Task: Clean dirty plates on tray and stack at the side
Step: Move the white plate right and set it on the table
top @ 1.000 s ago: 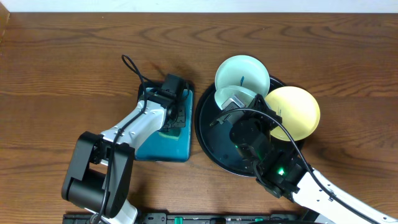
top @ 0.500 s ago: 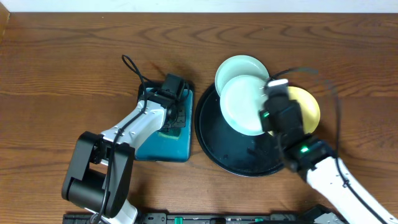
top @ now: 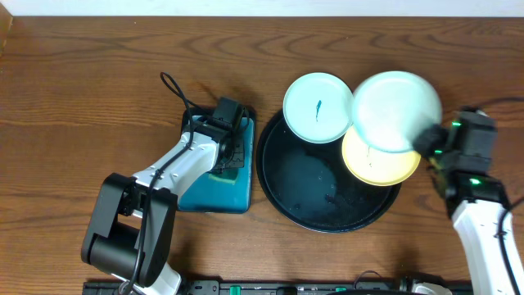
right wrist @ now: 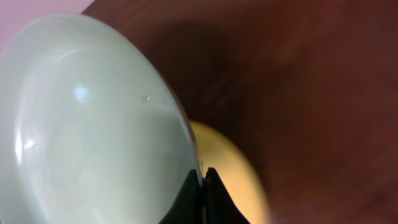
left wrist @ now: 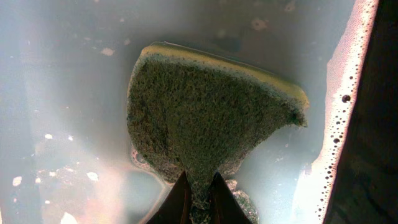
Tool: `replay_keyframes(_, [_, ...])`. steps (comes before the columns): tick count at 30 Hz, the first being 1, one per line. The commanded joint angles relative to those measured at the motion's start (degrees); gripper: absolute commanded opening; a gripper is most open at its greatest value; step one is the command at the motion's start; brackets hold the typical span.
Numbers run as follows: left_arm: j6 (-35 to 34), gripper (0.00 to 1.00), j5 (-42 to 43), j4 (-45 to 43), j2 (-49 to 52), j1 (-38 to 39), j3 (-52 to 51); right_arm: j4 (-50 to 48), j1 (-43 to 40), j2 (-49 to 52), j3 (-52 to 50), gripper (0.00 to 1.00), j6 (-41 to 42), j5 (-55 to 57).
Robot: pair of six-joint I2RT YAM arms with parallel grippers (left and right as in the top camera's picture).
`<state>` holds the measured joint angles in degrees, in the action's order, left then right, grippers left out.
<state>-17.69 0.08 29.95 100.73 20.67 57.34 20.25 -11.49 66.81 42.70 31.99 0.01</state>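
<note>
Your held mint plate (top: 396, 100) blurs overhead, covering part of the yellow plate (top: 381, 169). The right wrist view crops it.

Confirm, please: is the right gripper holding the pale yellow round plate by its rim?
Not quite. The right gripper holds a pale mint-white round plate by its rim, not the yellow one. The pale yellow round plate lies below it on the large round black tray, as the overhead view shows.
</note>
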Motion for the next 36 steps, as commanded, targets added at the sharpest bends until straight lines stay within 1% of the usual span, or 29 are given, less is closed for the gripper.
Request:
replay_keyframes(1, [0.48,0.07,1.01,0.63,2.62,-0.24,-2.01,1.2,-9.11,-0.42,1.2,0.01,8.96,-2.47])
replay_keyframes(6, [0.46,0.08,1.01,0.63,2.62,-0.24,-2.01,3.8,-19.82,0.5,1.11,0.01,12.87,-0.44])
replay_keyframes(11, [0.46,0.07,1.01,0.61,2.62,-0.24,-2.01,6.86,-25.33,4.09,1.09,0.01,12.7,5.29])
replay_keyframes(15, [0.0,0.07,0.98,0.59,2.62,-0.24,-2.01,6.99,-25.94,9.01,1.05,0.01,7.93,6.71])
replay_keyframes(19, [-0.17,0.07,1.01,0.61,2.62,-0.24,-2.01,6.69,-25.92,13.77,1.05,0.01,6.62,6.4])
replay_keyframes(23, [-0.15,0.07,1.01,0.59,2.62,-0.24,-2.01,3.37,-25.07,17.79,1.05,0.01,1.38,0.28])
replay_keyframes(28, [-0.17,0.07,1.01,0.59,2.62,-0.24,-2.01,0.04,-22.25,19.71,1.05,0.02,-3.3,-3.39])
replay_keyframes(29, [-0.17,0.08,1.01,0.59,2.62,-0.24,-2.01,-0.68,-21.42,19.71,1.05,0.09,-4.44,-3.74])
replay_keyframes(30, [-0.15,0.07,1.01,0.59,2.62,-0.24,-2.01,-1.38,-20.63,19.67,1.05,0.19,-5.44,-4.11])
replay_keyframes(31, [-0.15,0.07,1.01,0.59,2.62,-0.24,-2.01,-1.9,-19.98,19.67,1.05,0.24,-6.29,-4.79])
replay_keyframes(32, [-0.15,0.07,1.01,0.59,2.62,-0.24,-2.01,-2.47,-19.37,19.67,1.05,0.26,-6.97,-5.55])
replay_keyframes(35, [-0.15,0.08,1.01,0.57,2.62,-0.24,-1.99,-4.28,-17.55,19.67,1.05,0.41,-9.94,-9.64])
replay_keyframes(36, [-0.15,0.07,1.01,0.59,2.62,-0.24,-2.01,-5.14,-16.72,19.67,1.05,0.41,-12.55,-13.14])
